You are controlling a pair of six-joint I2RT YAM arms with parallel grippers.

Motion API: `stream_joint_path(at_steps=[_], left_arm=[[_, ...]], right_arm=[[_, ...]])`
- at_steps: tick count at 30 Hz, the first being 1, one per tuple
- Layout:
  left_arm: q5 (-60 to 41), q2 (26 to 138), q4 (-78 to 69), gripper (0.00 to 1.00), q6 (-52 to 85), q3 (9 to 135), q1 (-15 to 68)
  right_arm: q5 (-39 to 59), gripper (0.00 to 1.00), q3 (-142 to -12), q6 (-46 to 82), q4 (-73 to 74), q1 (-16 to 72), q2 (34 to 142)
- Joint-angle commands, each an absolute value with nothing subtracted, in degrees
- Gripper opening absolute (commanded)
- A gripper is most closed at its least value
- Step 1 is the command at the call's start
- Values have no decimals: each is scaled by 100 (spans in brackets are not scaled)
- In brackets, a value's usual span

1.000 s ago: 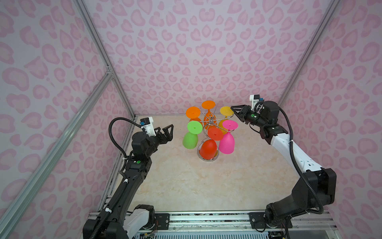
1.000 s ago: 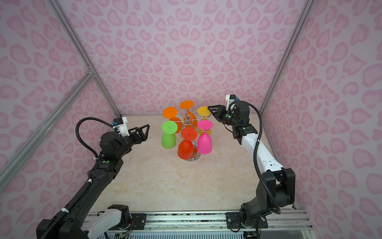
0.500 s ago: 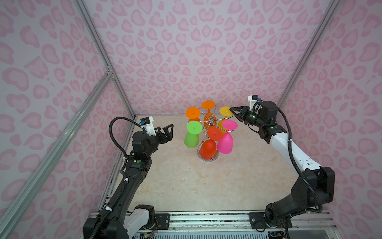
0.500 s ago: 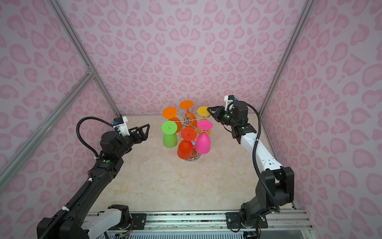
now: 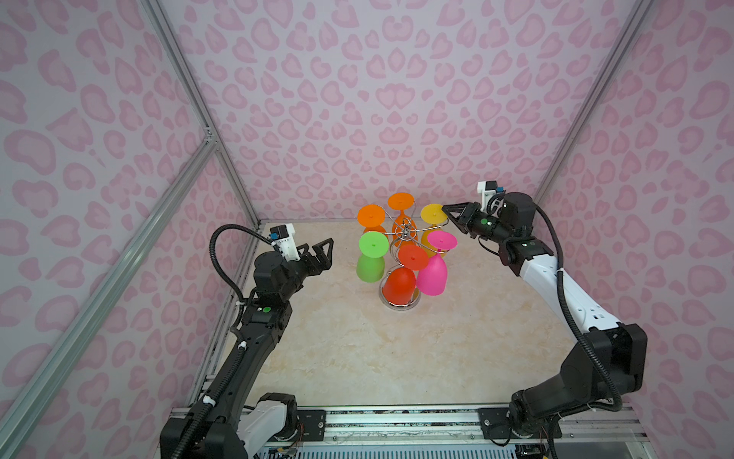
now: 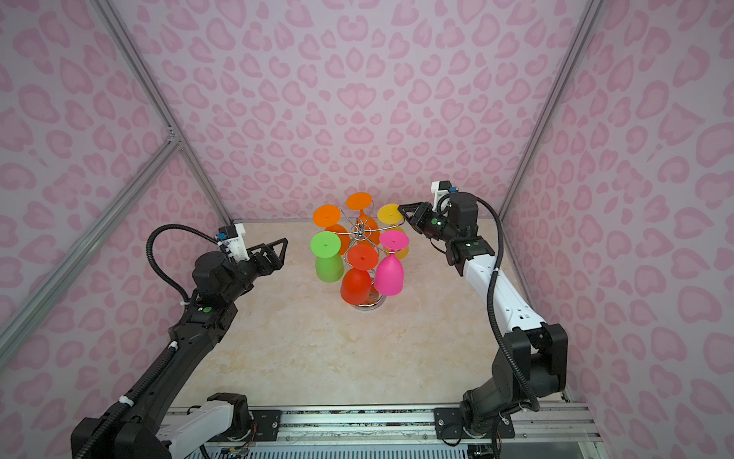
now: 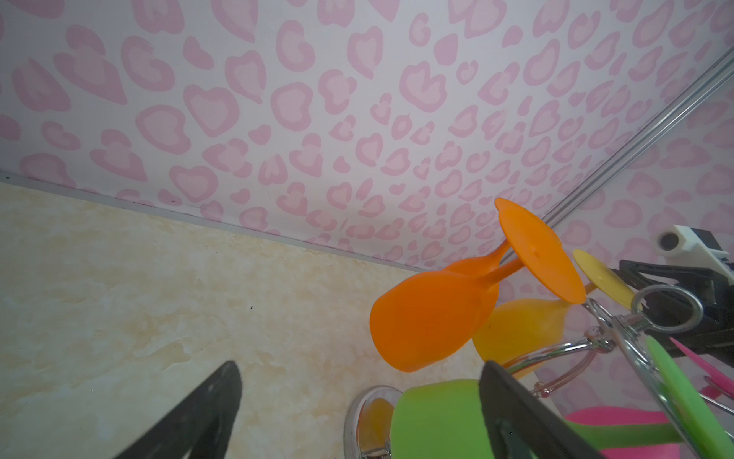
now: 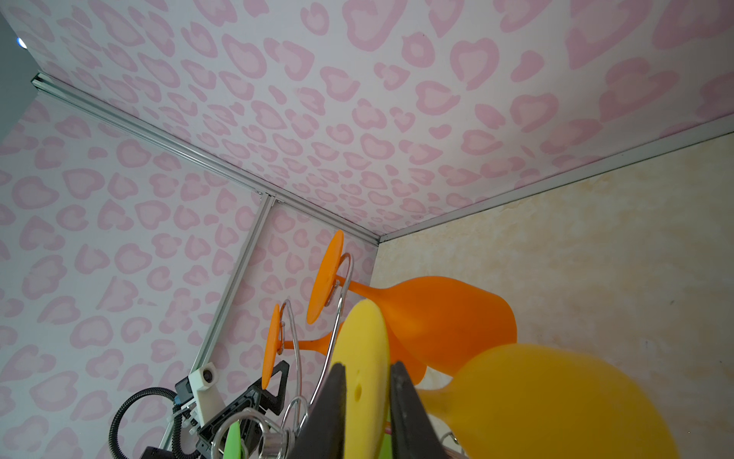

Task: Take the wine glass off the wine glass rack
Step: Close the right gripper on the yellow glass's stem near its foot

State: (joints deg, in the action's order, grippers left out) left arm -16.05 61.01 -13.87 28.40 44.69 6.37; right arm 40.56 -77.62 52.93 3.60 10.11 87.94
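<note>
The wine glass rack is a chrome wire stand at the back middle of the table, with several coloured wine glasses hanging upside down from it. My right gripper is closing on the flat round foot of the yellow wine glass, which still hangs from its hook on the rack's right rear side. The left gripper is open and empty, hovering left of the rack near the green glass.
Two orange glasses hang at the rear, and a red one and a pink one at the front. The back wall is close behind the rack. Beige tabletop lies in front.
The right gripper's jaws have narrowed onto the yellow glass's foot. The pink glass has swung slightly. The left arm has not moved.
</note>
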Motion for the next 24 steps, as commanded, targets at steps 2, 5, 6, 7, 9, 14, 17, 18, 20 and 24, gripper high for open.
stream_joint_path(at_steps=[2, 5, 6, 7, 9, 14, 17, 18, 20, 24], left_arm=[[-1582, 6108, -1626, 95, 2821, 4474, 642], [-1574, 6099, -1625, 96, 2822, 4474, 641], [-1569, 6091, -1626, 96, 2814, 4467, 642], [-1563, 6091, -1626, 95, 2819, 4469, 637], [-1560, 6091, -1626, 95, 2818, 4469, 642], [-1556, 6107, -1624, 95, 2813, 4465, 642], [-1549, 6126, -1626, 95, 2804, 4473, 641], [-1555, 6134, -1626, 95, 2808, 4474, 641], [-1562, 6145, -1626, 95, 2810, 4482, 642], [-1564, 6131, -1609, 96, 2790, 4491, 635]], right_arm=[[4144, 20, -7776, 5229, 352, 1015, 8832], [4157, 16, -7808, 5221, 287, 1020, 8837], [4165, 14, -7828, 5203, 248, 1019, 8847], [4173, 13, -7849, 5188, 214, 1020, 8858], [4184, 8, -7878, 5191, 164, 1019, 8868], [4210, 0, -7919, 5212, 108, 1013, 8884], [4231, 0, -7945, 5262, 108, 1006, 8903], [4249, 0, -7938, 5317, 146, 997, 8911], [4303, 0, -7920, 5438, 269, 972, 8905], [4403, 0, -7901, 5623, 447, 868, 8873]])
